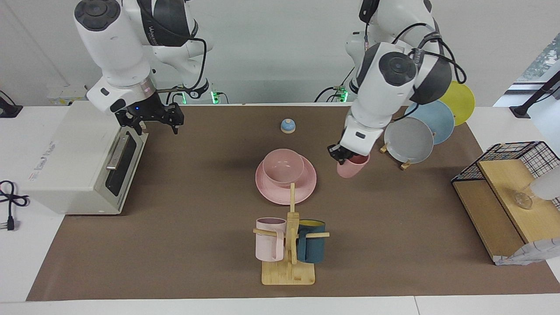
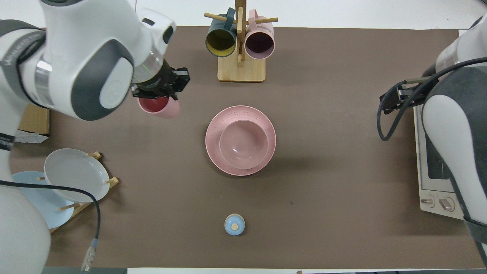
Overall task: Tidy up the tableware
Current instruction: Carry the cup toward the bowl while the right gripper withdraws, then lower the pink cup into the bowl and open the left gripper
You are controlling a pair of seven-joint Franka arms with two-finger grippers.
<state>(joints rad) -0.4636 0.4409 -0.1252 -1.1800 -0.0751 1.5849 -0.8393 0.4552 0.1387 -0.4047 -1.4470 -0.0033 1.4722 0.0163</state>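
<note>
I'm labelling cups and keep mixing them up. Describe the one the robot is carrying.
Start at the matte pink plate with its pink bowl mid-table. Beside it, toward the left arm's end, the left gripper holds a small matte pink cup tilted in the air. Unlike the racked mugs, it has no handle.

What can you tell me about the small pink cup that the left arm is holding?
The cup is small, matte pink, tapered and has no handle; its inside looks a deeper pink. It hangs tilted in the air, clamped at its rim by the jaws of the left gripper, with its mouth turned upward. It is over bare brown mat beside the pink plate, toward the left arm's end, touching nothing but the gripper.
</note>
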